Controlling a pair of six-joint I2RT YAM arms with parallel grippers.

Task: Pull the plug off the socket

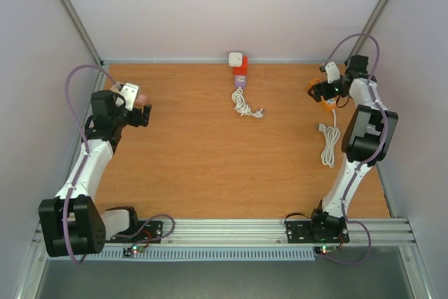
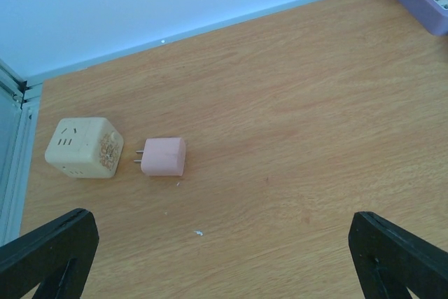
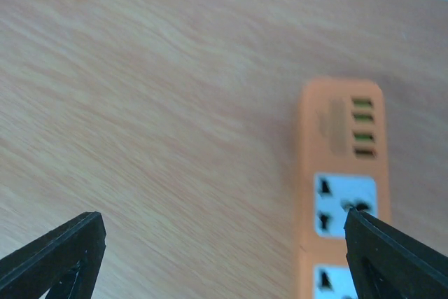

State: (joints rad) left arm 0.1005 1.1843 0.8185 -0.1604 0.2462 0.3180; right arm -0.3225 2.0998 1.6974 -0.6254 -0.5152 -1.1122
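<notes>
At far left of the desk (image 1: 196, 152), my left pincer (image 2: 218, 243) hangs with its fingers spread wide and nothing between them. Just beyond it, close to the left wall, I see the cream socket cube (image 2: 84, 147). The pink plug (image 2: 164, 157) lies just to the cube's right, and its two prongs point at the cube across a small gap, so the two are apart.

At the middle of the far edge stands a red socket block (image 1: 240, 69) with a white plug (image 1: 236, 58) seated on top. A coiled white cord (image 1: 243, 105) trails from the block toward me.

Over at the far right, my right pincer (image 3: 222, 243) is also spread wide and grips nothing. It hovers above the orange power strip (image 3: 339, 173), whose sockets face up. A loose white cable (image 1: 327, 143) lies on the desk nearer to me, beside the right arm.
</notes>
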